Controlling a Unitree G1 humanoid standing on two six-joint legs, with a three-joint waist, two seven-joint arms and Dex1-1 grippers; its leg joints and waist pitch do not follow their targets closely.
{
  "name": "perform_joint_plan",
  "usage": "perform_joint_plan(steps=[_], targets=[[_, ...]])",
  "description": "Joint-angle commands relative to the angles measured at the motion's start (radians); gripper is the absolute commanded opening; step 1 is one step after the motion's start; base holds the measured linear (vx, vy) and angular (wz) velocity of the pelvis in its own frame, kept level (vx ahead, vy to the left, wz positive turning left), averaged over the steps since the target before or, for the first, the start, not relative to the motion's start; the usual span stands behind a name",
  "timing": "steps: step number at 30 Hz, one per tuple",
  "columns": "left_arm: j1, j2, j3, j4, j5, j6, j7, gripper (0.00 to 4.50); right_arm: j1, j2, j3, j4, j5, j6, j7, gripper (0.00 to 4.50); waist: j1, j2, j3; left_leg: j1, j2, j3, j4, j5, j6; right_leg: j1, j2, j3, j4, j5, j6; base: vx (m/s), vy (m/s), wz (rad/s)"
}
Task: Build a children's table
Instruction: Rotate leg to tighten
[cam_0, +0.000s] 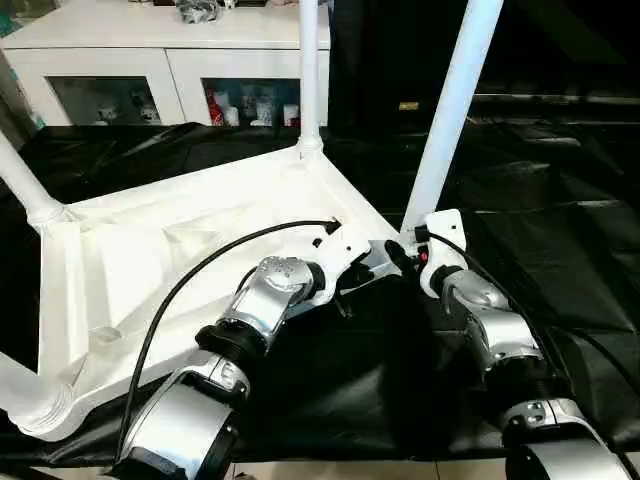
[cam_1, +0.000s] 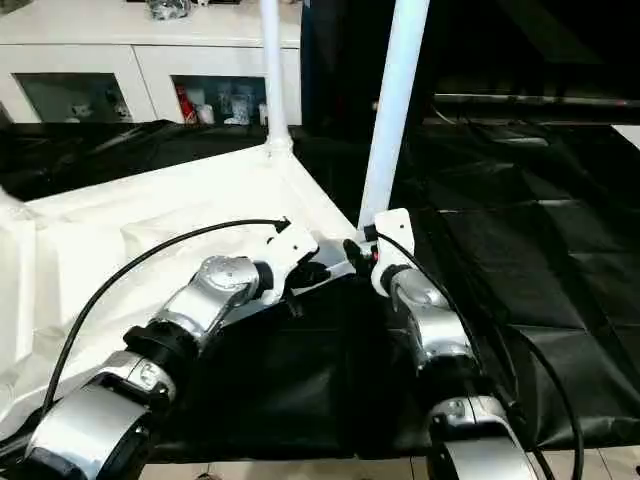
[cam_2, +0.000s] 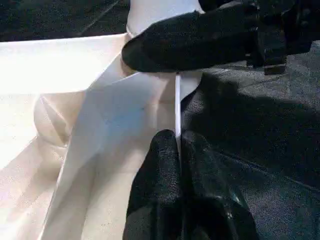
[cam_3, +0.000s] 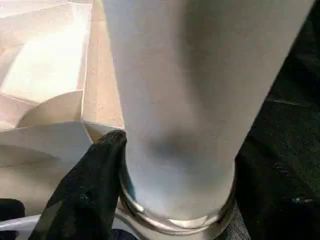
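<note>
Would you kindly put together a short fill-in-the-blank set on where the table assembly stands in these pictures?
1. The tabletop lies upside down on a ____ cover.
2. The left claw is shut on the tabletop's thin ____.
3. The right claw sits at the base of the nearest ____, by its corner socket.
4. The glass-doored cabinet behind the work table is ____.

Missing words: black; rim; leg; white

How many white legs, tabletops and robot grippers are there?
white legs: 4
tabletop: 1
grippers: 2, left gripper and right gripper
total: 7
</note>
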Motion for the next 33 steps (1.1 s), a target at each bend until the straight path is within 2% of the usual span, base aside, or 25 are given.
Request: perform_joint_plan(steps=[1,4,5,6,7,8,9,10,11,12,13,15,17,18,19,22,26,27,29,32,33], targets=[[0.023,-0.006,-0.015,0.012,-0.021,-0.034,-0.053,0.00,-0.016,0.006,0.027,-0.007,0.018,-0.017,0.074,3.65,0.001,-0.022,-0.054,0.009,0.034,-0.022,-0.078,-0.269,0.042,0.032,-0.049,0.025,-0.078,-0.341,-0.185,0.000,0.000,0.00],[0.027,0.039,-0.011,0.010,-0.032,-0.095,-0.116,0.00,-0.016,-0.047,0.039,-0.050,0.042,0.001,0.187,3.86,0.001,-0.020,-0.054,0.009,0.033,-0.020,-0.076,-0.259,0.053,0.034,-0.048,0.025,-0.076,-0.309,-0.200,0.000,0.000,0.00],[0.029,0.057,-0.011,0.007,-0.034,-0.107,-0.137,0.00,-0.006,-0.081,0.055,-0.084,0.051,0.020,0.253,3.98,0.002,-0.017,-0.055,0.009,0.034,-0.020,-0.076,-0.255,0.060,0.035,-0.049,0.025,-0.075,-0.300,-0.203,0.000,0.000,0.00],[0.033,0.076,-0.010,-0.001,-0.042,-0.126,-0.173,0.00,0.010,-0.121,0.074,-0.126,0.060,0.043,0.330,4.07,0.003,-0.018,-0.054,0.010,0.033,-0.019,-0.076,-0.252,0.063,0.036,-0.047,0.025,-0.076,-0.297,-0.203,0.000,0.000,0.00],[0.037,0.095,-0.005,-0.012,-0.052,-0.121,-0.207,0.00,0.032,-0.170,0.099,-0.176,0.069,0.070,0.422,4.07,0.011,-0.020,-0.056,0.011,0.036,-0.017,-0.072,-0.232,0.082,0.039,-0.048,0.026,-0.072,-0.263,-0.205,0.000,0.000,0.00],[0.037,0.096,-0.004,-0.013,-0.053,-0.121,-0.209,0.00,0.033,-0.173,0.100,-0.179,0.070,0.072,0.428,4.07,0.011,-0.020,-0.055,0.010,0.037,-0.017,-0.072,-0.221,0.086,0.040,-0.048,0.027,-0.070,-0.250,-0.209,0.000,0.000,0.00],[0.040,0.111,-0.002,-0.019,-0.057,-0.132,-0.226,0.00,0.056,-0.215,0.121,-0.219,0.072,0.068,0.492,4.07,0.011,-0.019,-0.057,0.008,0.037,-0.017,-0.071,-0.208,0.089,0.041,-0.049,0.026,-0.066,-0.238,-0.217,0.000,0.000,0.00],[0.043,0.125,0.001,-0.024,-0.064,-0.152,-0.253,0.00,0.075,-0.254,0.131,-0.249,0.075,0.069,0.547,4.07,0.015,-0.011,-0.057,0.007,0.039,-0.018,-0.071,-0.200,0.089,0.042,-0.047,0.023,-0.066,-0.226,-0.221,0.000,0.000,0.00],[0.050,0.145,0.008,-0.034,-0.083,-0.187,-0.302,0.00,0.101,-0.308,0.140,-0.288,0.081,0.069,0.622,4.07,0.017,-0.012,-0.058,0.010,0.042,-0.017,-0.069,-0.194,0.089,0.040,-0.048,0.024,-0.062,-0.204,-0.232,0.000,0.000,0.00],[0.052,0.150,0.012,-0.036,-0.093,-0.198,-0.322,0.00,0.106,-0.323,0.139,-0.294,0.085,0.069,0.643,4.07,0.019,-0.008,-0.058,0.008,0.042,-0.017,-0.069,-0.189,0.091,0.045,-0.046,0.023,-0.060,-0.182,-0.243,0.000,0.000,0.00],[0.052,0.150,0.012,-0.036,-0.093,-0.198,-0.322,0.00,0.106,-0.323,0.139,-0.294,0.085,0.069,0.643,4.07,0.020,-0.012,-0.059,0.007,0.041,-0.015,-0.067,-0.181,0.097,0.045,-0.045,0.023,-0.056,-0.159,-0.254,0.000,0.000,0.00],[0.062,0.165,0.023,-0.054,-0.129,-0.189,-0.399,0.00,0.124,-0.366,0.144,-0.314,0.092,0.072,0.698,4.07,0.021,-0.010,-0.060,0.006,0.039,-0.014,-0.066,-0.173,0.100,0.046,-0.046,0.022,-0.054,-0.152,-0.264,0.000,0.000,0.00],[0.065,0.171,0.022,-0.058,-0.141,-0.186,-0.434,0.00,0.133,-0.386,0.157,-0.328,0.090,0.080,0.722,4.07,0.021,-0.002,-0.061,0.009,0.040,-0.012,-0.063,-0.175,0.103,0.043,-0.045,0.022,-0.054,-0.154,-0.280,0.000,0.000,0.00],[0.066,0.174,0.021,-0.061,-0.148,-0.186,-0.457,0.00,0.139,-0.393,0.168,-0.331,0.076,0.076,0.721,4.07,0.021,-0.002,-0.061,0.009,0.040,-0.012,-0.063,-0.175,0.103,0.043,-0.045,0.022,-0.054,-0.154,-0.280,0.000,0.000,0.00],[0.068,0.176,0.022,-0.062,-0.156,-0.185,-0.479,0.00,0.140,-0.392,0.177,-0.323,0.056,0.065,0.707,4.07,0.023,0.003,-0.059,0.009,0.042,-0.013,-0.064,-0.175,0.100,0.041,-0.046,0.022,-0.056,-0.172,-0.280,0.000,0.000,0.00],[0.067,0.169,0.031,-0.056,-0.170,-0.189,-0.493,0.00,0.134,-0.365,0.175,-0.304,0.050,0.066,0.678,4.07,0.020,0.000,-0.059,0.010,0.040,-0.011,-0.064,-0.193,0.089,0.039,-0.045,0.022,-0.059,-0.196,-0.277,0.000,0.000,0.00],[0.073,0.167,0.026,-0.055,-0.168,-0.194,-0.498,0.00,0.132,-0.336,0.171,-0.305,0.073,0.071,0.680,4.07,0.023,0.004,-0.058,0.011,0.042,-0.013,-0.067,-0.197,0.081,0.039,-0.046,0.022,-0.060,-0.213,-0.267,0.000,0.000,0.00],[0.075,0.168,0.023,-0.056,-0.168,-0.194,-0.501,0.00,0.130,-0.331,0.170,-0.301,0.076,0.068,0.682,3.82,0.024,0.008,-0.059,0.011,0.042,-0.014,-0.066,-0.194,0.080,0.039,-0.046,0.023,-0.058,-0.205,-0.267,0.000,0.000,0.00],[0.080,0.169,0.019,-0.059,-0.167,-0.191,-0.509,0.00,0.126,-0.321,0.165,-0.293,0.084,0.060,0.685,3.74,0.023,0.004,-0.059,0.009,0.041,-0.013,-0.066,-0.192,0.082,0.040,-0.045,0.022,-0.058,-0.195,-0.268,0.000,0.000,0.00],[0.084,0.170,0.020,-0.064,-0.166,-0.187,-0.516,0.00,0.124,-0.317,0.160,-0.290,0.093,0.059,0.689,3.57,0.024,0.006,-0.060,0.009,0.041,-0.013,-0.064,-0.184,0.088,0.041,-0.046,0.022,-0.057,-0.191,-0.269,0.000,0.000,0.00],[0.084,0.170,0.020,-0.064,-0.165,-0.187,-0.517,0.00,0.125,-0.317,0.160,-0.290,0.090,0.058,0.693,3.36,0.024,0.005,-0.060,0.009,0.040,-0.013,-0.064,-0.180,0.089,0.041,-0.046,0.022,-0.057,-0.191,-0.268,0.000,0.000,0.00]])
